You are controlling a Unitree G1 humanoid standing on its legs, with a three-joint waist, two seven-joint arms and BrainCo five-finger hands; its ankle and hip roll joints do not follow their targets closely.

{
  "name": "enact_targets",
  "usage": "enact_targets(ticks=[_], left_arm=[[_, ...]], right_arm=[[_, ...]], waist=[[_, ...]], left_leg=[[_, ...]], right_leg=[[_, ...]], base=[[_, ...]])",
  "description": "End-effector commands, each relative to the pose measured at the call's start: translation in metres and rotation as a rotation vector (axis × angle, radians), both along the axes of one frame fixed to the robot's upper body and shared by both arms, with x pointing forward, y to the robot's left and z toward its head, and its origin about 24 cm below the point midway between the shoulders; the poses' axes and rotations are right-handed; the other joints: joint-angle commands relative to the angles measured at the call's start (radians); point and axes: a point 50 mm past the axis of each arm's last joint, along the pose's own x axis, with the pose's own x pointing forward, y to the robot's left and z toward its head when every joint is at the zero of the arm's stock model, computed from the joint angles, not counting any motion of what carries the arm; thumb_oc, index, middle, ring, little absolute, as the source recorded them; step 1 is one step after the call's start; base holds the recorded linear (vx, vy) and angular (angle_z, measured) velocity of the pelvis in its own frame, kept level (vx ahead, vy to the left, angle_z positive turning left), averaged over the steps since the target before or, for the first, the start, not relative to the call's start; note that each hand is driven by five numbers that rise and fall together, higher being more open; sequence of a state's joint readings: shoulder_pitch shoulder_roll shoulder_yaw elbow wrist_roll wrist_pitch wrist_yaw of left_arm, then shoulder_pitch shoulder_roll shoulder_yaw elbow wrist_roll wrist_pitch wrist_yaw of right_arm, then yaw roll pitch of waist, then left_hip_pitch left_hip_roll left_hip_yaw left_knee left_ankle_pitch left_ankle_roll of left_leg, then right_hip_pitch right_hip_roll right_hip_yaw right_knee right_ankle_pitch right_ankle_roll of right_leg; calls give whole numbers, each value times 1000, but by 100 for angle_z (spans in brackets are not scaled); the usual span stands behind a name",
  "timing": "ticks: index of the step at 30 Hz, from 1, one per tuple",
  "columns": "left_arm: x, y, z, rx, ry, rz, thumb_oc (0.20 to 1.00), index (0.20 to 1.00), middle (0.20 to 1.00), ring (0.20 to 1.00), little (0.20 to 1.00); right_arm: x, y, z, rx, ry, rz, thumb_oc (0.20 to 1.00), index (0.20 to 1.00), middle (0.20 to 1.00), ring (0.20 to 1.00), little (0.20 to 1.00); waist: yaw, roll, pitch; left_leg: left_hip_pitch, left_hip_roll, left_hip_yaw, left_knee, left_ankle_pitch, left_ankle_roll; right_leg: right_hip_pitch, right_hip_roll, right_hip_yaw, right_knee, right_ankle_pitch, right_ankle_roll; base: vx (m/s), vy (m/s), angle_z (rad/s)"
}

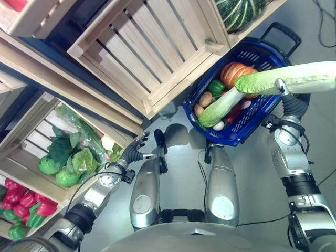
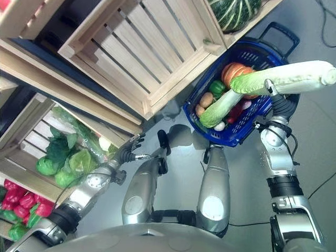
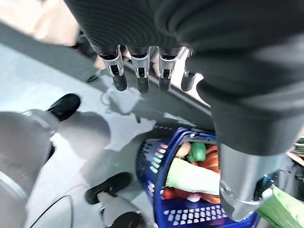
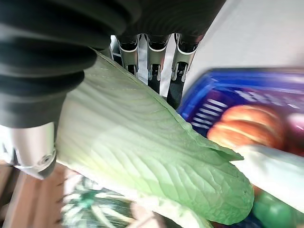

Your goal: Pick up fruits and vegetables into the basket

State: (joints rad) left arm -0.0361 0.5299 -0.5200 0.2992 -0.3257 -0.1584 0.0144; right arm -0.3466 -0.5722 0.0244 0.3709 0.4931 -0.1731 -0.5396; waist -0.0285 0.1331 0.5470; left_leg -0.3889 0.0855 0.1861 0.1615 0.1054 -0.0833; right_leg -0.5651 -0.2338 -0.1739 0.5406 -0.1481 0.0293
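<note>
My right hand [image 1: 284, 90] is shut on a long pale-green napa cabbage [image 1: 294, 79], held level above the far edge of the blue basket [image 1: 247, 134]. From the right wrist, the cabbage leaf [image 4: 142, 161] lies across the palm with the fingers [image 4: 154, 66] behind it. Inside the basket lie a second napa cabbage [image 1: 220, 107], an orange pumpkin [image 1: 233, 71], a green pepper [image 1: 216, 86] and a potato [image 1: 205, 98]. My left hand [image 1: 134, 149] hangs open and holds nothing, low beside the crate of greens, its fingers [image 3: 137, 71] straight.
An empty slatted wooden crate [image 1: 152, 47] stands just left of the basket. A lower crate holds leafy greens [image 1: 68, 157], and red peppers [image 1: 21, 202] lie below it. A striped green squash [image 1: 239, 10] sits on the shelf behind the basket.
</note>
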Motion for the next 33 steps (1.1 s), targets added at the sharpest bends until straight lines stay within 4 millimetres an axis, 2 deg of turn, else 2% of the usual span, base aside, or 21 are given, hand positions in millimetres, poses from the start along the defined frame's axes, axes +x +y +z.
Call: enact_targets(ticks=[1, 4, 6, 10, 11, 12, 14, 18, 22, 28, 29, 30, 31, 33], left_arm=[[-11, -10, -2, -57, 9, -36, 1000, 1000, 1000, 1000, 1000], [-12, -17, -3, -58, 6, -74, 1000, 1000, 1000, 1000, 1000], [-11, -20, -2, -68, 4, -80, 1000, 1000, 1000, 1000, 1000], [-8, -27, 1, -71, -6, -105, 1000, 1000, 1000, 1000, 1000], [-9, -29, -1, -69, 5, -115, 1000, 1000, 1000, 1000, 1000], [-7, -29, 2, -67, -5, -119, 1000, 1000, 1000, 1000, 1000], [-9, -34, 0, -58, 2, -142, 1000, 1000, 1000, 1000, 1000], [-7, -39, 4, -44, -15, -162, 1000, 1000, 1000, 1000, 1000], [-6, -45, 8, -42, -19, -158, 1000, 1000, 1000, 1000, 1000], [-3, -46, 15, -31, -34, -157, 1000, 1000, 1000, 1000, 1000], [-3, -46, 16, -31, -40, -156, 1000, 1000, 1000, 1000, 1000], [-2, -46, 17, -31, -43, -155, 1000, 1000, 1000, 1000, 1000], [0, -46, 20, -37, -56, -151, 1000, 1000, 1000, 1000, 1000], [0, -44, 19, -40, -58, -148, 1000, 1000, 1000, 1000, 1000]], right_arm=[[9, -17, 38, -61, -90, -5, 200, 200, 200, 200, 200], [28, -28, 42, -72, -1, -26, 200, 200, 200, 200, 200], [34, -30, 45, -66, 35, -12, 200, 200, 200, 200, 200], [49, -39, 36, 4, 185, 18, 200, 200, 200, 200, 200], [49, -45, 27, 19, 250, 18, 200, 200, 200, 200, 200], [50, -47, 28, 34, 267, 29, 200, 200, 200, 200, 200], [46, -57, 9, 136, 359, 14, 200, 200, 200, 200, 200], [37, -69, -7, 313, 392, -30, 200, 200, 200, 200, 200], [31, -73, -16, 533, 338, -55, 200, 200, 200, 200, 200], [22, -79, -25, 738, 275, -117, 200, 200, 200, 200, 200], [20, -80, -27, 742, 278, -146, 429, 429, 429, 429, 429], [18, -82, -28, 731, 288, -181, 1000, 1000, 1000, 1000, 1000], [17, -85, -26, 694, 262, -213, 1000, 1000, 1000, 1000, 1000], [17, -86, -24, 603, 253, -254, 1000, 1000, 1000, 1000, 1000]], waist=[[15, 60, -27], [47, 94, -27], [57, 105, -27], [90, 135, -27], [98, 139, -27], [106, 146, -27], [120, 157, -27], [139, 175, -27], [146, 191, -27], [149, 201, -27], [149, 202, -27], [149, 202, -27], [151, 204, -27], [150, 199, -27]], left_leg=[[-50, 2, -14, 141, -113, 2], [-101, -12, -26, 146, -105, 4], [-121, -16, -30, 150, -102, 6], [-171, -31, -42, 161, -100, 13], [-163, -41, -53, 174, -126, 9], [-189, -39, -48, 169, -102, 18], [-191, -52, -64, 195, -133, 16], [-232, -64, -71, 222, -144, 29], [-268, -74, -74, 250, -154, 39], [-321, -83, -82, 277, -156, 50], [-327, -84, -82, 280, -157, 52], [-329, -84, -84, 282, -158, 54], [-349, -79, -80, 273, -134, 62], [-340, -79, -81, 267, -134, 64]], right_leg=[[9, 9, -38, 24, -23, 15], [-50, 4, -37, 60, -34, 5], [-73, 3, -35, 75, -38, 2], [-126, -4, -36, 108, -47, -10], [-120, -9, -25, 129, -80, -3], [-141, -10, -40, 122, -54, -14], [-145, -19, -26, 157, -92, -8], [-180, -28, -24, 181, -96, -9], [-213, -34, -17, 204, -100, -9], [-263, -30, 2, 222, -93, -7], [-268, -28, 5, 222, -92, -8], [-271, -25, 7, 222, -91, -8], [-287, -20, -3, 208, -62, -17], [-273, -13, -4, 196, -58, -16]], base=[[-39, -32, 5], [-26, -28, 13], [-19, -12, 19], [-7, -29, 16], [-24, -52, 17], [51, -51, 25], [25, -33, 27], [-17, -32, 14], [-18, -16, 7], [-34, -12, 8], [-39, -16, 5], [-103, -1, 4], [-98, 1, 3], [-47, 1, 0]])
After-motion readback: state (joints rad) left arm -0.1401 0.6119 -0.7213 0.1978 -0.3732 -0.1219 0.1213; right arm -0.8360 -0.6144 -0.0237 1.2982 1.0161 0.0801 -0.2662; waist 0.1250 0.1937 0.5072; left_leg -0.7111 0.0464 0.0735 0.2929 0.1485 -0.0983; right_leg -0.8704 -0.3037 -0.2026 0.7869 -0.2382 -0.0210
